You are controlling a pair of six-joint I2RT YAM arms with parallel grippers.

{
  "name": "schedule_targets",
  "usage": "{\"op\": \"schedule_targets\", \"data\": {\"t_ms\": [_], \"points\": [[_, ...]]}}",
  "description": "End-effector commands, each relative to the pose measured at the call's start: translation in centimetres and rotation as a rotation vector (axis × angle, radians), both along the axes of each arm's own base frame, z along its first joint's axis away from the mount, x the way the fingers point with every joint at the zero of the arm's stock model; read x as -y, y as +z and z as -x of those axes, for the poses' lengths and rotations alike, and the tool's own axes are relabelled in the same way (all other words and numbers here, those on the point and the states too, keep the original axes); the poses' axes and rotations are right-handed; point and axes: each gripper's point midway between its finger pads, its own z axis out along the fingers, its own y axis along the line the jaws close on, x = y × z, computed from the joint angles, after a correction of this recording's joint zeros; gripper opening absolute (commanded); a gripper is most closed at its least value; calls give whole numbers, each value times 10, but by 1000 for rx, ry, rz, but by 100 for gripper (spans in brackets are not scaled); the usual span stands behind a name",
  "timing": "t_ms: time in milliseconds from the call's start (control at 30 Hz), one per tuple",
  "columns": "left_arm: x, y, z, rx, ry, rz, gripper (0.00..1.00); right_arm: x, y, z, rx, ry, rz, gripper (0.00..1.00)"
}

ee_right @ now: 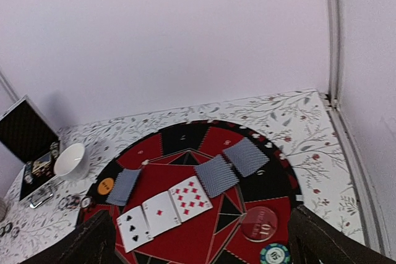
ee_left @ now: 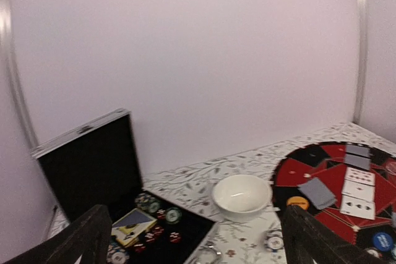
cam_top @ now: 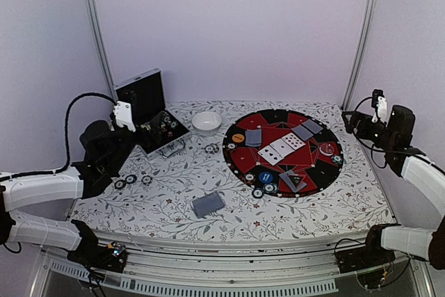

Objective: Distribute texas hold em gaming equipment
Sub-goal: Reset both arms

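- The left claw (ee_left: pixel 195 227) hung with its jaws wide apart and nothing between them, raised over the left side of the worktop (cam_top: pixel 174 193). We judged it free for a fresh pick.
- Just below and ahead of it stood the open black case (ee_left: pixel 93 165), lid up. The stored chips (ee_left: pixel 154 203) lay in its tray, which we took as the supply that arm draws from.
- Just right of the case sat the white bowl (ee_left: pixel 241 196), which looked empty to us.
- The right claw (ee_right: pixel 204 239) was likewise spread and empty. It was held high at the right edge, facing the round red-and-black mat (ee_right: pixel 179 140), probably so as to keep clear of the layout.
- At the mat's middle we saw three face-up cards (cam_top: pixel 281 147) side by side, laid like shared board cards.
- Around them lay face-down pairs (cam_top: pixel 253 137) at the far left, the far right and the near side. We read them as hands dealt to three seats.
- An orange marker disc (cam_top: pixel 238 138) sat on the mat's far left, and a blue marker disc (cam_top: pixel 265 177) on its near side. Striped chips (cam_top: pixel 270 188) lay along the near rim beside the blue one.
- Off the mat, stray chips (cam_top: pixel 131 179) lay on the near left of the worktop, with a few more between bowl and mat.
- The grey-blue deck (cam_top: pixel 208 204) rested near the front. We judged all of this to be stock not yet shared out.
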Motion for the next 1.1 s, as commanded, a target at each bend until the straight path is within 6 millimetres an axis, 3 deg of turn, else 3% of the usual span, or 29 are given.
{"op": "schedule_targets", "data": {"t_ms": [0,133,233,367,500,600,700,1000,1067], "points": [[-92,-22,-25,-43,403,-45,98,36,-11,1,157,-154,14,99],[-147,-46,-29,-43,579,-48,98,54,-44,7,201,-253,75,99],[-187,-59,-22,-25,719,-40,98,62,-63,10,217,-297,109,99],[-214,-72,-10,10,776,-23,98,62,-85,12,246,-287,124,99],[-223,-83,-5,26,776,-31,98,54,-83,3,289,-221,145,99],[-222,-92,-6,34,717,32,98,49,-93,-8,270,-175,153,99],[-212,-95,-16,39,658,8,98,36,-98,-6,297,-97,177,99],[-215,-109,-27,51,610,0,98,32,-104,-8,291,-67,187,99],[-213,-119,-34,-24,599,3,98,32,-104,-7,292,-68,190,99]]}}
